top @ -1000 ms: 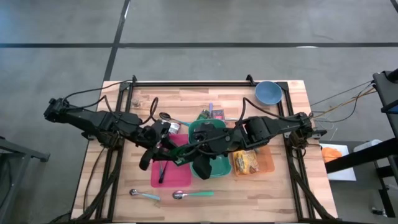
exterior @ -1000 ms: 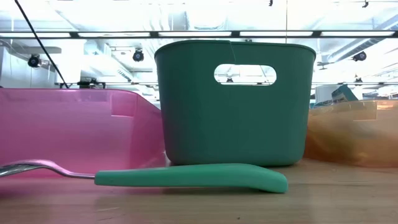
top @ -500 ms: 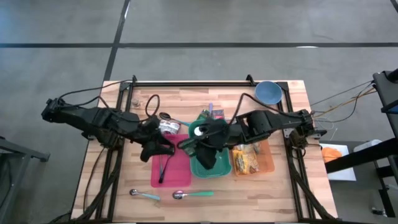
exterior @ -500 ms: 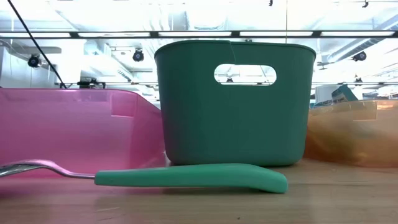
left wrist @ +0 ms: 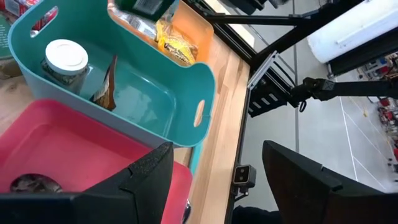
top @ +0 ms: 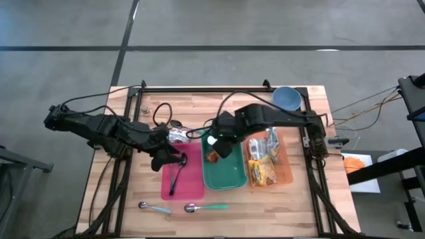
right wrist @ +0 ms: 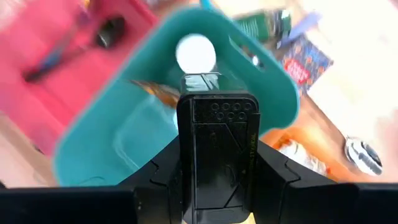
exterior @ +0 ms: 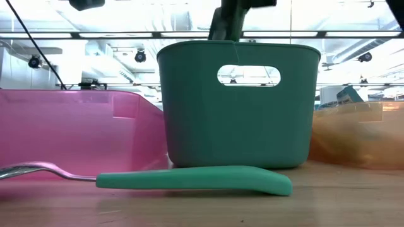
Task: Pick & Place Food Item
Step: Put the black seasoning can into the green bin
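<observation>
**Two arms over three bins, food items in the green one**

Left gripper (top: 167, 158): over the back part of the pink bin (top: 192, 188); its two dark fingers (left wrist: 144, 180) stand parted with nothing between them.

Right gripper (top: 221, 143): over the back end of the green bin (top: 234, 176). Its fingers are closed on something; a dark block fills the middle of the right wrist view.

Green bin: middle of three bins set side by side on the wooden table (top: 106, 199). Holds a jar with a white lid (left wrist: 64, 57) near its back end and, just beside it, a brown food packet (left wrist: 107, 86) leaning against the wall.

Pink bin: on the left arm's side, touching the green bin. Holds black utensils (top: 174, 176).

Orange bin (top: 284, 172): on the right arm's side. Holds yellow snack packets (top: 262, 172).

Front of the table: a spoon with a green handle (top: 204, 208) and a second spoon with a pale handle (top: 153, 208), well apart from both grippers.

Back right corner: a blue bowl (top: 285, 99).
</observation>
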Tool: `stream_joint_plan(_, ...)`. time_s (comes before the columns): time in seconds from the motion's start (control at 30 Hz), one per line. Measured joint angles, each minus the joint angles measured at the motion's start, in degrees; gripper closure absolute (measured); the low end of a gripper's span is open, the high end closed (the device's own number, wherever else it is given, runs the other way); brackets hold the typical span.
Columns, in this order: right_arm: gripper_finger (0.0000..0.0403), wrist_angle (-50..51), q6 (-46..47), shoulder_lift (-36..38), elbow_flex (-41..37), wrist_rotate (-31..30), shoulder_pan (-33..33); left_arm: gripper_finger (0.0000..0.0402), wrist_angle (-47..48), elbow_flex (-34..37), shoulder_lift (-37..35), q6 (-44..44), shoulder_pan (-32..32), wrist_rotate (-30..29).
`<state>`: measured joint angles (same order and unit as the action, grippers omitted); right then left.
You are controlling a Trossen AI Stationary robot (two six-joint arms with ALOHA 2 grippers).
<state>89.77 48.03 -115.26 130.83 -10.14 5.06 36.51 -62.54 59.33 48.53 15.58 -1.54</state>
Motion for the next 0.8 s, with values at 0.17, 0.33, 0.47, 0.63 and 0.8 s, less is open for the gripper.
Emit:
stream_joint_plan(0.17, 0.0286, -3.6, -1.3, 0.0, -11.3, 2.7, -2.0, 0.0155, 1.0, 0.0, 0.0, 0.1, 0.9, 0.0)
stream_joint_plan(0.33, 0.0286, -12.1, -2.4, 0.5, -20.4, 4.2, -3.0, 0.0155, 1.3, 0.0, 0.0, 0.1, 1.6, 0.0)
stream_joint_plan(0.47, 0.0286, -18.2, -2.8, 0.5, -25.9, 4.2, -3.1, 0.0155, 1.3, 0.0, 0.0, 0.1, 1.6, 0.0)
stream_joint_plan(0.63, 0.0286, -23.1, -3.2, 0.5, -30.7, 2.4, -3.1, 0.0155, 1.3, 0.0, 0.0, -0.1, 1.6, 0.0)
stream_joint_plan(0.8, 0.0286, -25.2, -5.3, 0.5, -33.4, 1.0, -2.9, 0.0155, 1.3, 0.0, 0.0, -0.2, 1.6, 0.0)
